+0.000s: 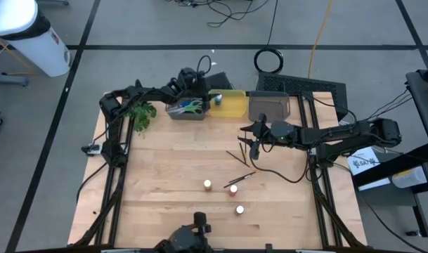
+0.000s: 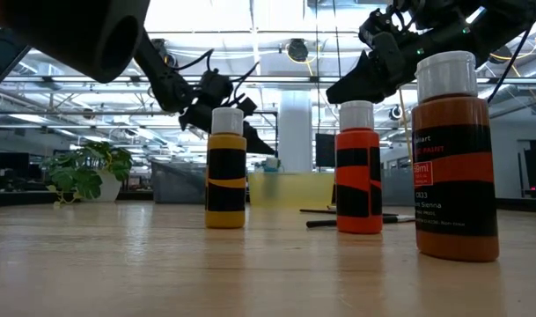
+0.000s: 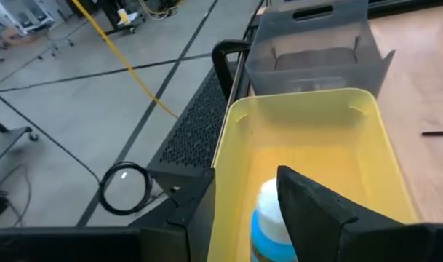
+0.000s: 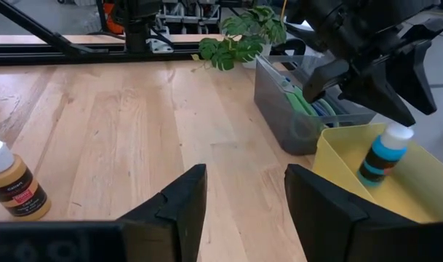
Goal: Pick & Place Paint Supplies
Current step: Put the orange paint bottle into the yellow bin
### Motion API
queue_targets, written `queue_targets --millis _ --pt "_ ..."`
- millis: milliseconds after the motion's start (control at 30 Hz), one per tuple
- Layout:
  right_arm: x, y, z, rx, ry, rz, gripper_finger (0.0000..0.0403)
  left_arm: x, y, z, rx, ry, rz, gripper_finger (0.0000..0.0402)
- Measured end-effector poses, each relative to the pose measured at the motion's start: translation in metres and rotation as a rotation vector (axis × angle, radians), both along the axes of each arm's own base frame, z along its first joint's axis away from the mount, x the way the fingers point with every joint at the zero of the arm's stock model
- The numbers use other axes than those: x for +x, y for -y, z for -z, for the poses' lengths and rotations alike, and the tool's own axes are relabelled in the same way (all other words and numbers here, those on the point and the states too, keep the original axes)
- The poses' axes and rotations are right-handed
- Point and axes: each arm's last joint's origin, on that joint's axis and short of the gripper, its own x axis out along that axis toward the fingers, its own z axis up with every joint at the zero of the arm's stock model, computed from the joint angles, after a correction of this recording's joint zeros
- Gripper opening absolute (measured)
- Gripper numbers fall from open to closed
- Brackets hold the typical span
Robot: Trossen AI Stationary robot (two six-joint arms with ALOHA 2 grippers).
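The left gripper (image 4: 374,76) hangs with fingers spread, holding nothing, directly above the blue paint bottle (image 4: 382,155) standing upright in the yellow bin (image 1: 235,104), while the open, empty right gripper (image 1: 254,149) hovers nearest the brushes (image 1: 236,156).

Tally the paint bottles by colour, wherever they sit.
Blue bottle, standing in the yellow bin between the left gripper's open fingers: 1
Yellow-ochre bottle, on the table: 1
Orange-red bottle, on the table: 1
Brown sienna bottle, on the table: 1
Total: 4
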Motion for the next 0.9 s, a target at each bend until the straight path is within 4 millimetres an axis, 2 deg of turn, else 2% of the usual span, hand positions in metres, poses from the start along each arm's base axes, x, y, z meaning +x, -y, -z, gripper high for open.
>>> queue_targets --millis 467,667,800,900 --pt "0.000 0.000 0.000 0.001 0.000 0.000 0.0171 -0.002 -0.002 -0.003 -0.042 0.011 -0.077 0.0163" --pt "0.000 0.000 0.000 0.002 0.000 -0.003 0.0171 -0.012 0.005 -0.039 -0.098 0.058 -0.213 0.0163" --pt "0.000 -0.002 0.000 0.002 0.001 -0.012 0.0171 -0.029 0.021 -0.075 -0.223 0.065 -0.250 0.0163" --pt "0.001 -0.006 -0.001 0.013 0.018 -0.030 0.0171 -0.043 0.036 -0.092 -0.324 0.023 -0.223 0.0163"
